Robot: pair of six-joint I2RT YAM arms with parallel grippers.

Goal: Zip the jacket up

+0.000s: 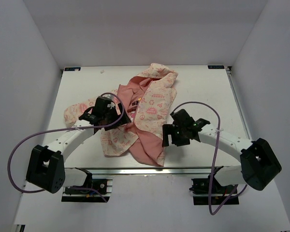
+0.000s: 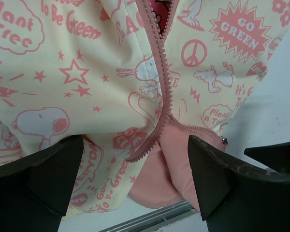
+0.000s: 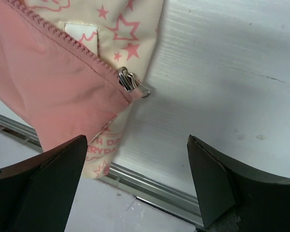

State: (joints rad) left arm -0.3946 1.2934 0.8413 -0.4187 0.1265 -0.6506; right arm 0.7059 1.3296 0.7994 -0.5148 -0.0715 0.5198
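The jacket (image 1: pixel 152 108), cream with pink prints and a salmon lining, lies crumpled and unzipped in the middle of the table. My left gripper (image 1: pixel 111 117) is open over its left front panel. In the left wrist view (image 2: pixel 135 166) the two pink zipper rows (image 2: pixel 159 72) run apart between the fingers (image 2: pixel 53 169), above the lining (image 2: pixel 171 159). My right gripper (image 1: pixel 173 135) is open and empty just right of the jacket's lower hem. In the right wrist view (image 3: pixel 137 169) the metal zipper slider (image 3: pixel 130 81) lies on the table at the lining's corner, ahead of the fingertips.
The table's near edge with its metal rail (image 3: pixel 150 186) runs just below the jacket's hem, also in the top view (image 1: pixel 145 170). White walls (image 1: pixel 24 72) enclose the table on three sides. A sleeve (image 1: pixel 75 112) spreads left under the left arm.
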